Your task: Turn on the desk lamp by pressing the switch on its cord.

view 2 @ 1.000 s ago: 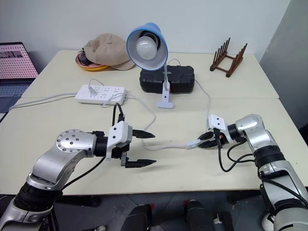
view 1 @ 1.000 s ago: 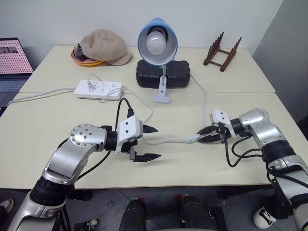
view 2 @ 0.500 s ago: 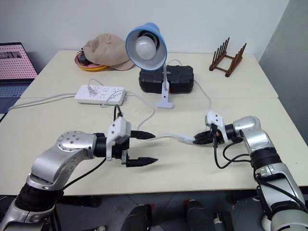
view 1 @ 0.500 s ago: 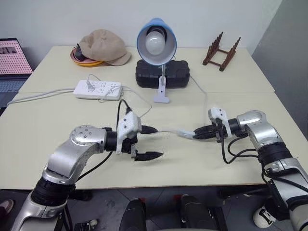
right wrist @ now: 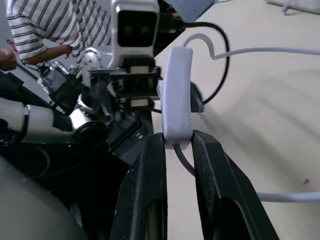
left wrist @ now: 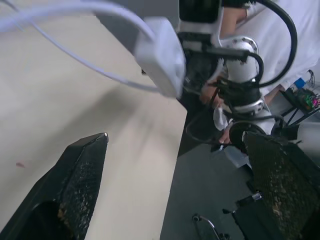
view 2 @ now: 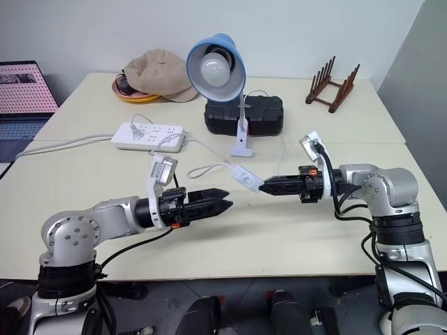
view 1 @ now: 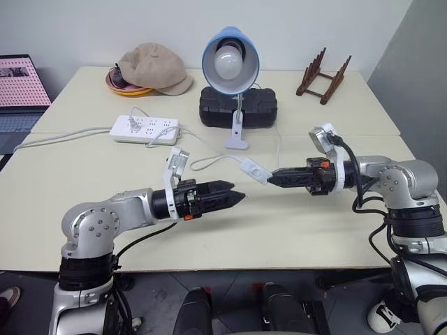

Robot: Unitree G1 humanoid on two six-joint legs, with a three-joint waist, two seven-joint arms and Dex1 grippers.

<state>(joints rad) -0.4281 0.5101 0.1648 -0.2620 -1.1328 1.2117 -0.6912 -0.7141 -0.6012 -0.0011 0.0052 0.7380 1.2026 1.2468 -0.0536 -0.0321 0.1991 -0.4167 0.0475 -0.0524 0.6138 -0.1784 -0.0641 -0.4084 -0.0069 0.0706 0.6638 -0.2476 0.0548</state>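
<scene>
The desk lamp (view 1: 230, 63), with a light-blue shade and a white bulb, stands clipped at the back middle of the table; its bulb looks unlit. Its thin white cord (view 1: 209, 161) loops across the table to the switch (view 1: 254, 171), a small white oblong block held above the tabletop. My right gripper (view 1: 274, 179) points left and is shut on the near end of the switch (right wrist: 177, 100). My left gripper (view 1: 236, 198) points right, level, a little below and left of the switch (left wrist: 160, 55). Its fingers (left wrist: 85, 165) stand wide open with nothing between them.
A white power strip (view 1: 144, 130) lies at the back left. A black case (view 1: 237, 106) sits behind the lamp, with a tan hat (view 1: 154, 68) on a plate, a wooden rack (view 1: 323, 73) and a laptop (view 1: 24, 84). A person in a striped shirt (right wrist: 30, 25) is nearby.
My right gripper has lifted the switch off the table, moving up and left while its wrist rolled. My left gripper has rolled, risen slightly, and its fingers now overlap in the head views.
</scene>
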